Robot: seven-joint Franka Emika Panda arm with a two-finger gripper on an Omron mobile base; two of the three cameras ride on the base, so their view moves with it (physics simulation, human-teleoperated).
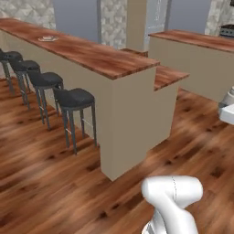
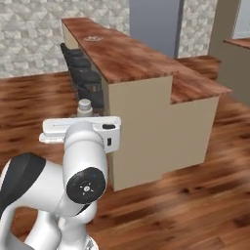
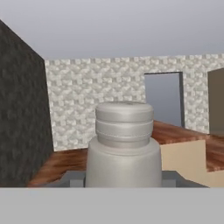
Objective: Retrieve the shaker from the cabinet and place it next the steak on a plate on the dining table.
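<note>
Beside the dining table (image 1: 91, 52), end effector (image 3: 124, 183) pinches the shaker (image 3: 124, 148) upright.

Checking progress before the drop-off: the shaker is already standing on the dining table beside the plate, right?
No. The shaker is not on the dining table; it sits in the gripper, as the hand view shows. The plate lies far off on that table.
</note>
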